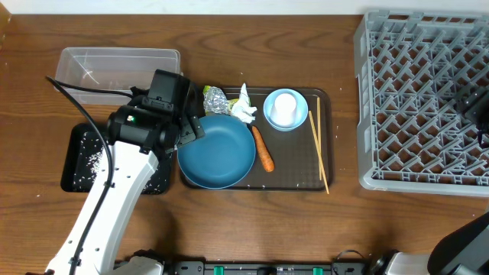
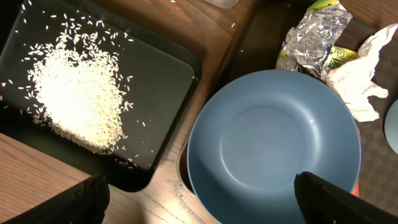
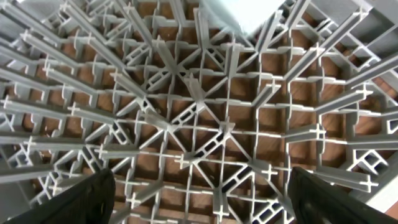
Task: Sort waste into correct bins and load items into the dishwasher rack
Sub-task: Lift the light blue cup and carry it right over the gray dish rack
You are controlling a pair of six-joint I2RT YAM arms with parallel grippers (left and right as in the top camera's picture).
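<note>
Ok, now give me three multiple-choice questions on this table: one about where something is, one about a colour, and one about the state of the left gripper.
1. Where is the white rice? A) clear tub B) black tray C) grey rack
2. What colour is the large plate? A) red B) dark blue C) white
3. How is the left gripper? A) open above the plate's edge B) shut on the carrot C) shut on the foil ball

Answers: 1 B, the grains lie heaped in the black tray. 2 B, the plate's whole face is dark blue. 3 A, its fingers stand wide apart with nothing held between them.
</note>
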